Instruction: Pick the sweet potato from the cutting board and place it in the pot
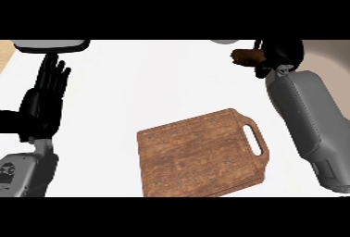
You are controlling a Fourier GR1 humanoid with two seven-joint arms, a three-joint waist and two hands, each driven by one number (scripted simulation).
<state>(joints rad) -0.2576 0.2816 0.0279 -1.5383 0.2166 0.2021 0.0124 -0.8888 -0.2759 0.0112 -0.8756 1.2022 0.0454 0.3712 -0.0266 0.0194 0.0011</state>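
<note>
The brown sweet potato (245,56) is up at the far right of the counter, held in my right hand (279,54), whose fingers curl round it and hide most of it. The wooden cutting board (198,155) lies bare in the lower middle, its handle slot toward the right. My left hand (48,95) rests open at the left edge, fingers pointing up. A grey object with a black rim shows only partly at the top left edge. At the far top right a grey rounded surface (328,58) lies behind my right forearm; it is the pot.
A small pale rim (222,41) peeks in at the top edge near the right hand. White counter (150,78) spreads between the board and the far edge. A tan strip (5,53) borders the top left corner.
</note>
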